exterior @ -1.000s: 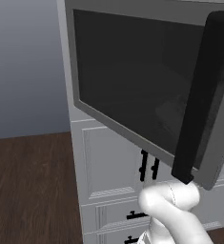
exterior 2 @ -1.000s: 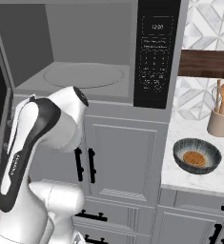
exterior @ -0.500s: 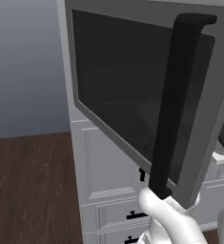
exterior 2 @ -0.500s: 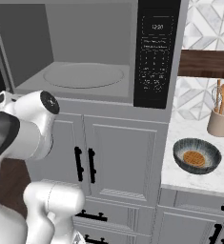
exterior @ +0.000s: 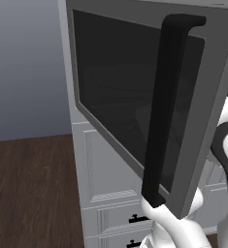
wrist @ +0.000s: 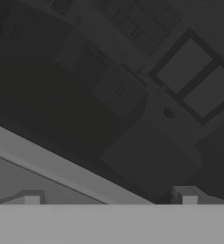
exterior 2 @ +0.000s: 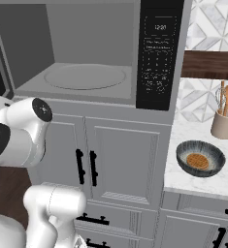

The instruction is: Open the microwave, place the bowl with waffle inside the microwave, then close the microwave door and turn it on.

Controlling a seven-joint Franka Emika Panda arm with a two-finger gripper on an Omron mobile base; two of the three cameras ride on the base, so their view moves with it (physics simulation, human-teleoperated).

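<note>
Microwave door (exterior: 149,97) stands swung wide toward the base's left, its dark glass and long black vertical handle (exterior: 166,111) filling the left base view; you see the microwave (exterior 2: 86,53) cavity open in the right base view, with the round turntable (exterior 2: 84,76) bare and the black control panel (exterior 2: 159,53) to its right.

End effector (wrist: 108,198): two finger tips stand far apart at the bottom of the hand view, nothing between them; it holds nothing. It looks straight onto the door's dark glass, with the door's grey edge crossing the lower left of that view; so the hand sits close against the open door, on the left side of the scene.

Bowl (exterior 2: 201,158) sits on the white tabletop (exterior 2: 217,181) at the right, below and to the right of the control panel, well apart from the arm; the waffle (exterior 2: 198,160) lies flat inside it. A utensil holder (exterior 2: 223,123) stands just behind the bowl, near the wall.

Judgement: the opening step is still under way; the bowl pickup comes next. The relation that matters: the bowl lies far to the right of the end effector, across the whole width of the microwave and lower than the cavity floor; you must swing the arm rightward and down, clear of the door. The bowl is round, so no long axis constrains the approach; a rim grip on the near side, away from the utensil holder, seems safest.
</note>
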